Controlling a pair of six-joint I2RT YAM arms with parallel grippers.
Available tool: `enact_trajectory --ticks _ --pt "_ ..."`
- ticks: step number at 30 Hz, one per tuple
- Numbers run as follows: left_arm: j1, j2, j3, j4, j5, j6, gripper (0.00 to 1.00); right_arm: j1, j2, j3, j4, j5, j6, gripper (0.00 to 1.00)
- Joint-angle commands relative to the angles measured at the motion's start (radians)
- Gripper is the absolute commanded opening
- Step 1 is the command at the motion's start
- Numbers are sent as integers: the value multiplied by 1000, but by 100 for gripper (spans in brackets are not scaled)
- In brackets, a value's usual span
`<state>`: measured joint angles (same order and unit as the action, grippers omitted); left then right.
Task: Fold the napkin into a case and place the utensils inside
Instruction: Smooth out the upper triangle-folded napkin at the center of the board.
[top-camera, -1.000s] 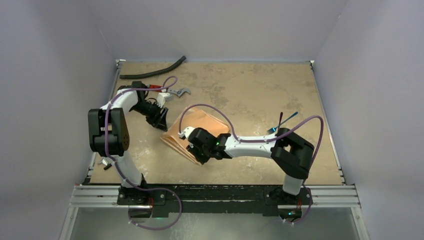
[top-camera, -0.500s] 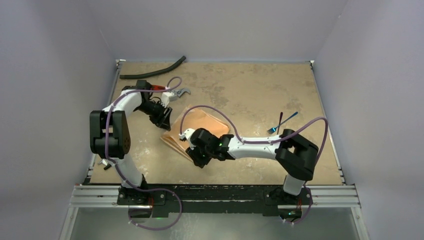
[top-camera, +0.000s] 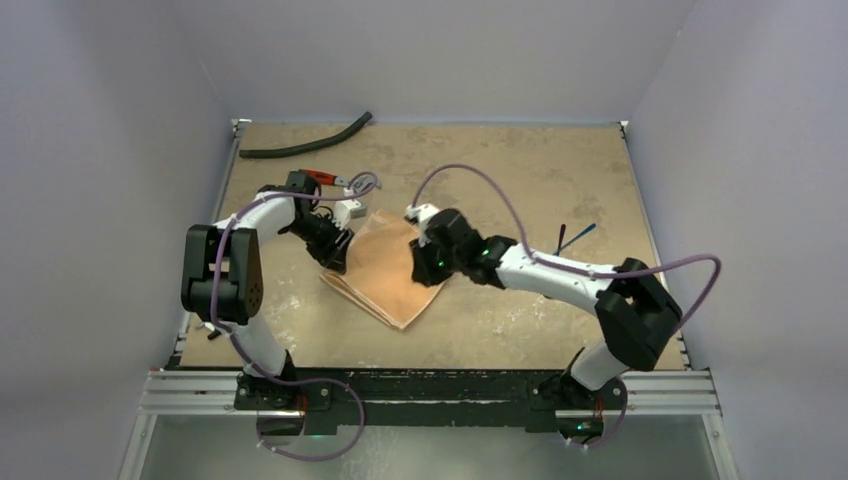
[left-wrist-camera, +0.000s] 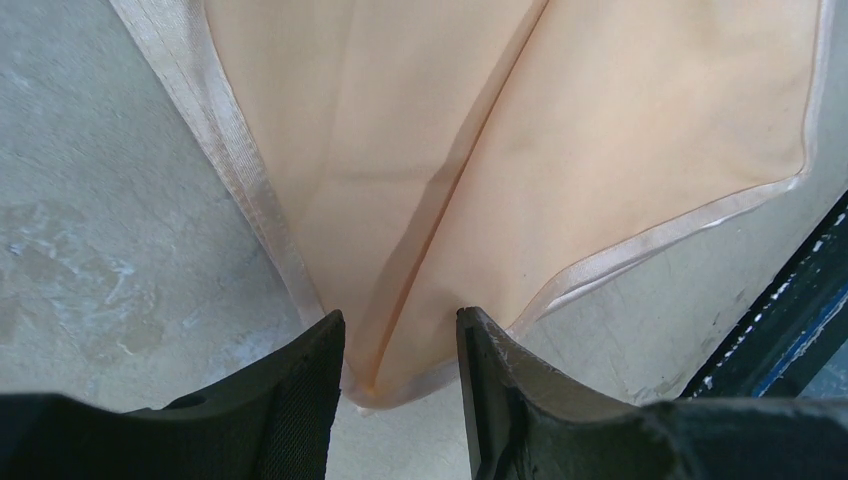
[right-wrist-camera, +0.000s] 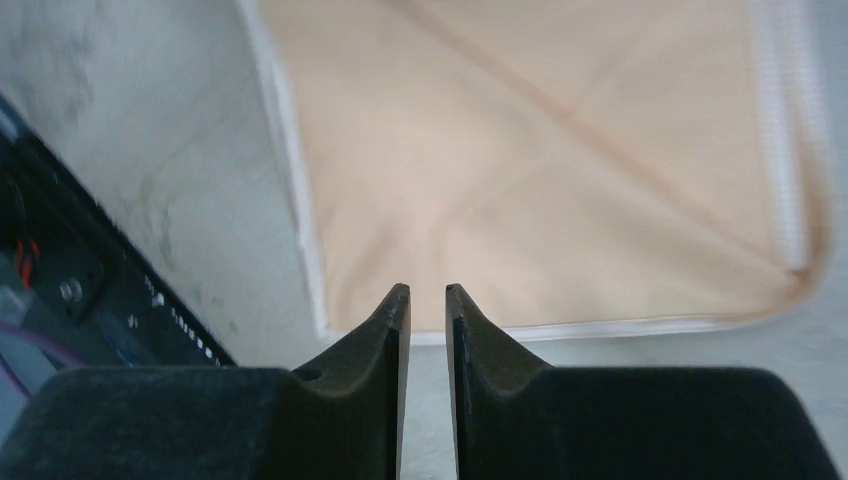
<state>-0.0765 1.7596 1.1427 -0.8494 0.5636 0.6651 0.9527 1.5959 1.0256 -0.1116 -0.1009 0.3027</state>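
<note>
— So, where does the soft peach-orange cloth napkin (top-camera: 385, 275) lie?

— Folded flat in layers on the mottled tan tabletop (top-camera: 520, 170), between the two arms, with its pale hemmed edges showing.

— And the claws?

— The left gripper (left-wrist-camera: 400, 322) stands at the napkin's left corner. Its black fingers are spread, and the corner lies in the gap between them, unpinched. The right gripper (right-wrist-camera: 428, 292) is over the cloth's right edge. Its fingers are drawn almost together, leaving a thin slit with nothing in it.

— The cutlery?

— The slim shiny blue metal fork (top-camera: 582, 232) and the slim dark purple metal spoon (top-camera: 562, 238) lie on the table well to the right of the napkin, beyond the right arm. They seem to meet at their near ends, though they are too small to be sure.

— Anything else?

— A red-handled metal wrench (top-camera: 322, 177) just behind the left arm's wrist, and a curved black hose (top-camera: 305, 145) near the far left corner.
</note>
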Motion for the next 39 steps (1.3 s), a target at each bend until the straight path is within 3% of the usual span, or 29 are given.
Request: enact_trajectory --ticks 1,5,15,30,37,39 --pt "-14 -66 -37 58 -38 0 44 -182 -68 -52 103 -105 88 16" --pt "-24 -78 -54 79 -64 4 44 -310 -22 -77 183 -271 101 0" --pt "-39 -127 -130 148 -148 29 43 -444 44 -123 240 -494 100 0" --pt "-40 -223 -228 271 -220 -11 45 -477 190 -99 287 -456 106 0" --pt "-45 -215 -247 284 -234 -10 46 -492 157 -9 310 -497 118 0" --pt "-47 -213 -251 288 -240 -9 46 -475 168 70 304 -511 129 12"
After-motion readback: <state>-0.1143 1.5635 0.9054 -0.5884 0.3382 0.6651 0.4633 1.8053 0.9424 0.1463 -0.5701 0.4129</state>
